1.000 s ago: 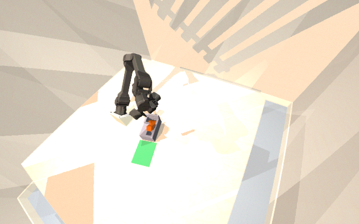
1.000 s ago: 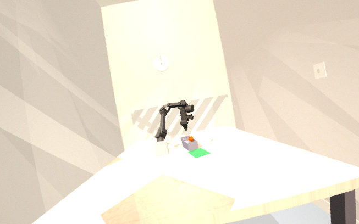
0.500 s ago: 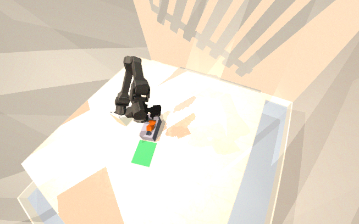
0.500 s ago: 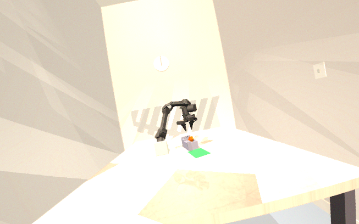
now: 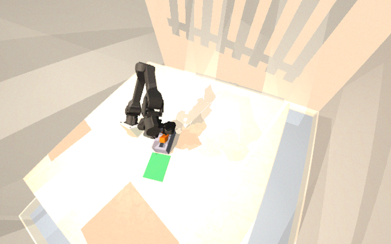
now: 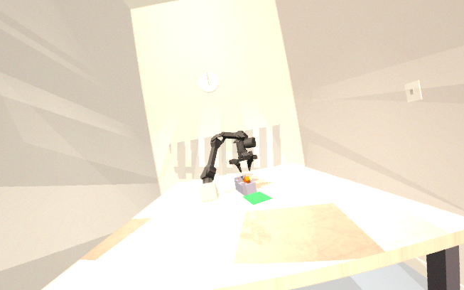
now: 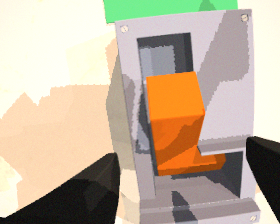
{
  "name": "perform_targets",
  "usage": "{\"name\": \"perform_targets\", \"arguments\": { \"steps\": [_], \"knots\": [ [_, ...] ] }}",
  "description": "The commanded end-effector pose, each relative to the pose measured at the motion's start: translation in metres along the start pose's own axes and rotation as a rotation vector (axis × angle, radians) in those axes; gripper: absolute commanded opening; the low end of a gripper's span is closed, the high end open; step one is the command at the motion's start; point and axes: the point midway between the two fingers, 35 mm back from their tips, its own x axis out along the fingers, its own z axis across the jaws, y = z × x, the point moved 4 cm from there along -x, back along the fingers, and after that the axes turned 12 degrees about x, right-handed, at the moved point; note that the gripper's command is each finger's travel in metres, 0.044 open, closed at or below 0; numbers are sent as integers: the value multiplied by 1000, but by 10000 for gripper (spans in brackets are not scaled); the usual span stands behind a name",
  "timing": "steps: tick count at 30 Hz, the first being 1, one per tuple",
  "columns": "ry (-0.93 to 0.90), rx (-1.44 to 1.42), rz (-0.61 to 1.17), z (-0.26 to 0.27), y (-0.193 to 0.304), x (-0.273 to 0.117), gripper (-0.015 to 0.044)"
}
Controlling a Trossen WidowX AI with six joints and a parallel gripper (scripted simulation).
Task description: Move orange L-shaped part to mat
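Observation:
The orange L-shaped part (image 5: 163,139) (image 6: 246,178) (image 7: 176,100) is tilted in the pocket of the grey tray (image 5: 159,149) (image 6: 246,188) (image 7: 225,112). Its end nearer the green mat (image 5: 157,167) (image 6: 257,197) (image 7: 166,10) stands raised out of the pocket. Its L-shaped end is low in the pocket's wider part. My gripper (image 6: 245,170) (image 7: 183,155) is open and empty above the tray, with its fingertips apart on either side of the part in the wrist view. The fingertips are hard to make out in the top view. The mat bears nothing.
The arm's pale base (image 5: 133,130) (image 6: 208,192) stands on the table to the left of the tray. The tray's walls and raised edges surround the pocket. The mat lies flat just beyond the tray's end.

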Motion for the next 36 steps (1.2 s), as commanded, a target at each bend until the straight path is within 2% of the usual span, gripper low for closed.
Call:
{"name": "perform_targets", "arguments": {
  "steps": [1, 36],
  "knots": [
    [1, 8, 5, -1, 1, 13, 280],
    [1, 7, 6, -1, 1, 61, 280]
  ]
}}
